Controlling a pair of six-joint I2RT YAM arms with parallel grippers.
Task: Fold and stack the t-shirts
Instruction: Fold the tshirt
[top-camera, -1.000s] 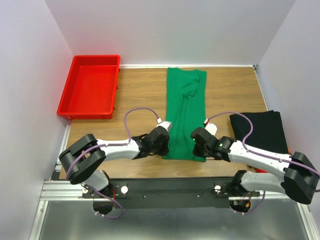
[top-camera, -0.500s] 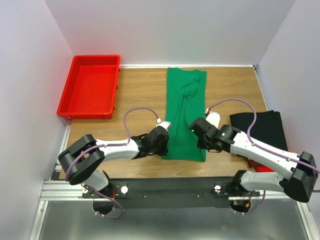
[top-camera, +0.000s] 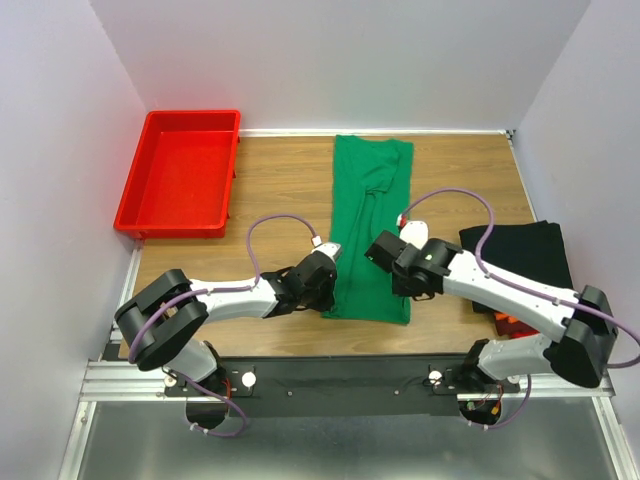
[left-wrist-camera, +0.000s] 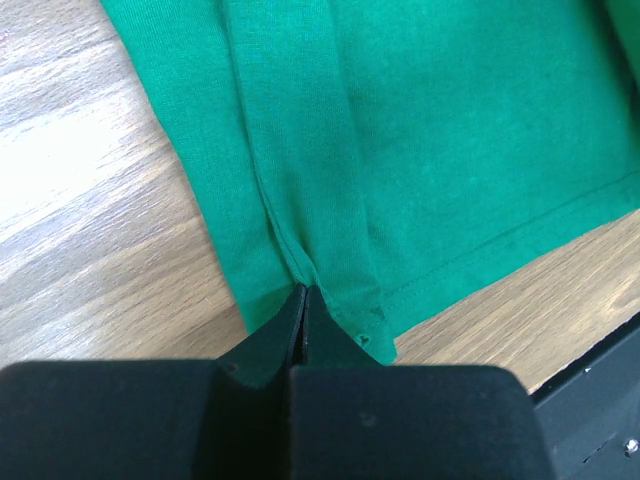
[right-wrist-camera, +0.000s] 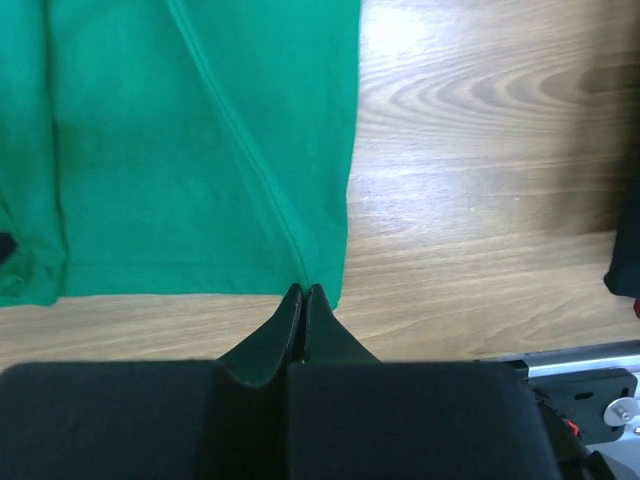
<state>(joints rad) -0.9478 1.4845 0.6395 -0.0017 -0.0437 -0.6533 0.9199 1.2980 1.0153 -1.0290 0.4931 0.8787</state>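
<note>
Inwards, left arm stretched low, left pincer nipping green t-shirt hem

Seen from my console, the green t-shirt is folded lengthwise into a narrow strip and lies flat, running from 12 o'clock toward 6. Its hem is nearest me and puckered at the left corner. At 3 o'clock a folded black t-shirt rests, with an orange-red sliver peeking out beneath its near edge.
</note>
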